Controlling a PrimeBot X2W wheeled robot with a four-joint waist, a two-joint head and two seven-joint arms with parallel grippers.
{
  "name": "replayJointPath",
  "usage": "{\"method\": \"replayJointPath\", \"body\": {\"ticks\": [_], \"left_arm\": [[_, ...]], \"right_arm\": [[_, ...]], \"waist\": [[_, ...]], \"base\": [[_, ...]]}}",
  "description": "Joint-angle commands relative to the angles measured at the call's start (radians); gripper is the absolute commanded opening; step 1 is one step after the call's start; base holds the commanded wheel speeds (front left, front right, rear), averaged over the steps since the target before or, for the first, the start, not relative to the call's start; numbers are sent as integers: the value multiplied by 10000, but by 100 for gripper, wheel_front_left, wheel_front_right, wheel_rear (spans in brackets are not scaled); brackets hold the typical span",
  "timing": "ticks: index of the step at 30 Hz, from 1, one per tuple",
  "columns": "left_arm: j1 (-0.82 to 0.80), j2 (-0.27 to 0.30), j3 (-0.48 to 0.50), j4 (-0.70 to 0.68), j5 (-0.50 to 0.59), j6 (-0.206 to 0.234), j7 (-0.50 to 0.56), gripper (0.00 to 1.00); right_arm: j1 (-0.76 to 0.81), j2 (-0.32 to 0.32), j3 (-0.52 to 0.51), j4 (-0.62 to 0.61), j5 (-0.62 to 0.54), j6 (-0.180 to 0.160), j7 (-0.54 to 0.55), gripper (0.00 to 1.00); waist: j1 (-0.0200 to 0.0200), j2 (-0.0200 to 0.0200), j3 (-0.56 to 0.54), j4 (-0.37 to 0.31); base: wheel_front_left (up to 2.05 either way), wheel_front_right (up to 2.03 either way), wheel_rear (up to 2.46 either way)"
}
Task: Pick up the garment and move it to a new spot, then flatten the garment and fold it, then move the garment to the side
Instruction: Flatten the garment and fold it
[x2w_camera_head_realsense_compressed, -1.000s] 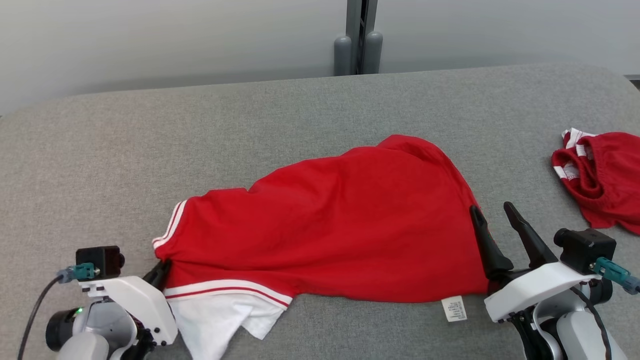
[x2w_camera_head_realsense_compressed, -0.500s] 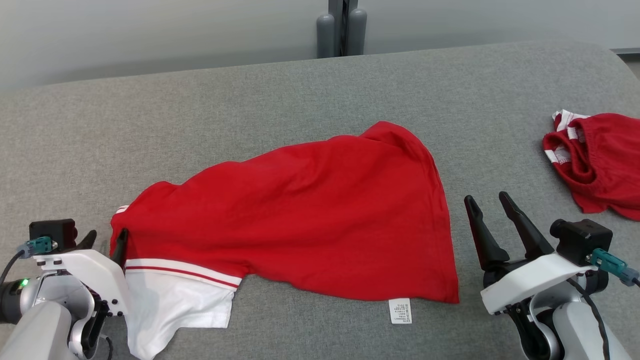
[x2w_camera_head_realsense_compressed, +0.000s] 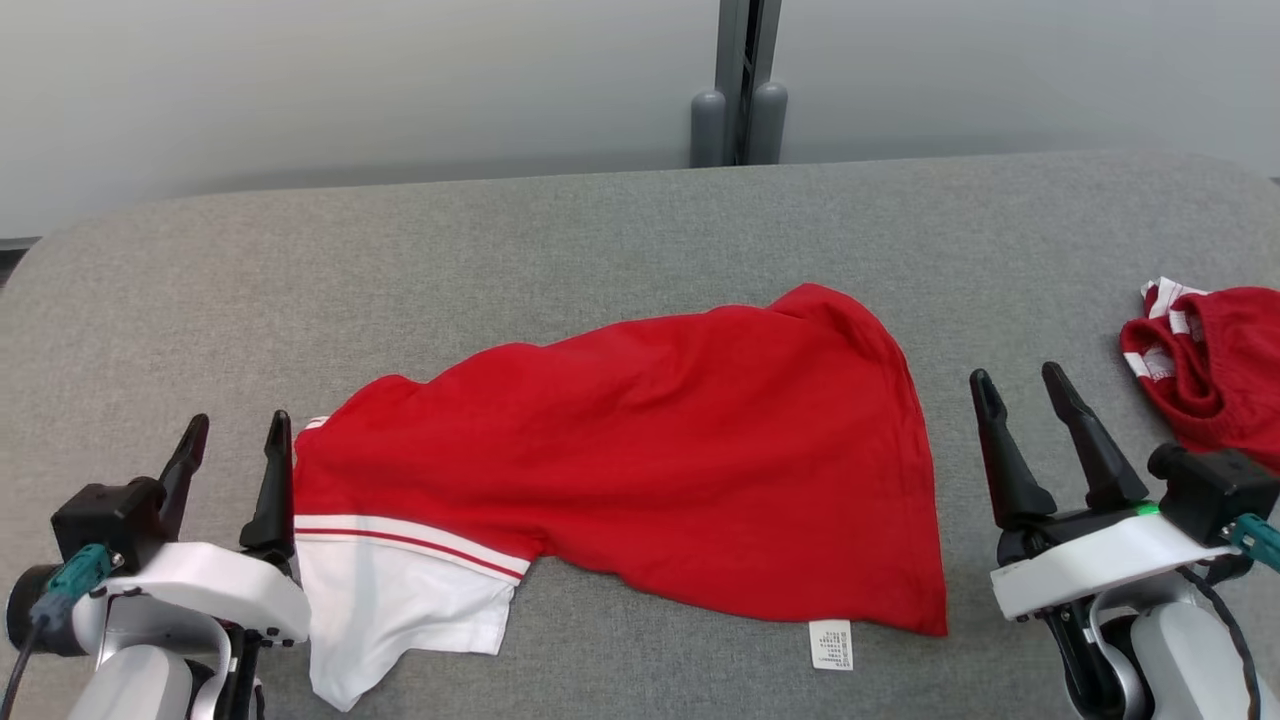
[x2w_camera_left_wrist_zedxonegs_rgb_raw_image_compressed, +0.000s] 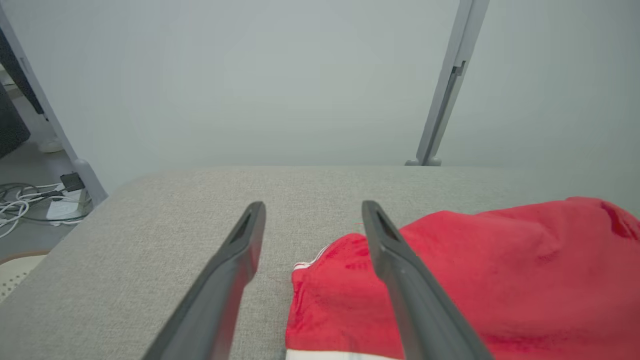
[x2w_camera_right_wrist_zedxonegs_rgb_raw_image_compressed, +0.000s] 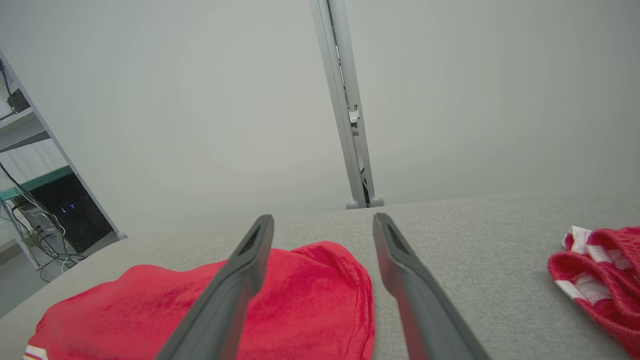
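I find one red garment (x2w_camera_head_realsense_compressed: 640, 460) spread on the grey woven worktop (x2w_camera_head_realsense_compressed: 500, 260), between the two sets of jaws. Left jaws: spread, empty, just beside its white sleeve end. Right jaws: spread, empty, near the hem but apart from it. The garment is soft cloth with a white-striped cuff and one white label (x2w_camera_head_realsense_compressed: 831, 644). One second red garment (x2w_camera_head_realsense_compressed: 1215, 360) lies crumpled at far right.

Grey table (x2w_camera_head_realsense_compressed: 500, 250), upright post (x2w_camera_head_realsense_compressed: 740, 80) behind.
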Motion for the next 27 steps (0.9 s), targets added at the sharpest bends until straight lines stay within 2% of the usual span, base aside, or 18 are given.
{"method": "replayJointPath", "body": {"ticks": [1,8,16,22,27], "left_arm": [[141,49,91,-221,67,89,-199,100],[928,-202,365,-1353,294,280,-1016,100],[1789,-897,1049,-2220,854,241,-1129,100],[2210,-1499,1638,-2593,1510,-140,-1121,100],[2362,-1784,1818,-2287,1802,-467,-1121,100]], "right_arm": [[46,-93,-35,-54,-90,2,-112,100],[192,-232,-60,-248,-405,2,-319,100],[813,49,-525,-647,-737,2,-341,100],[1478,195,-610,-1006,-922,2,-340,100],[1735,193,-615,-935,-965,2,-337,100]], "waist": [[0,0,-167,101],[0,0,-563,101],[0,0,-898,21],[0,0,-1074,-3],[0,0,-1120,-81]], "base": [[0,0,0],[0,0,0],[0,0,0],[0,0,0],[0,0,0]]}}
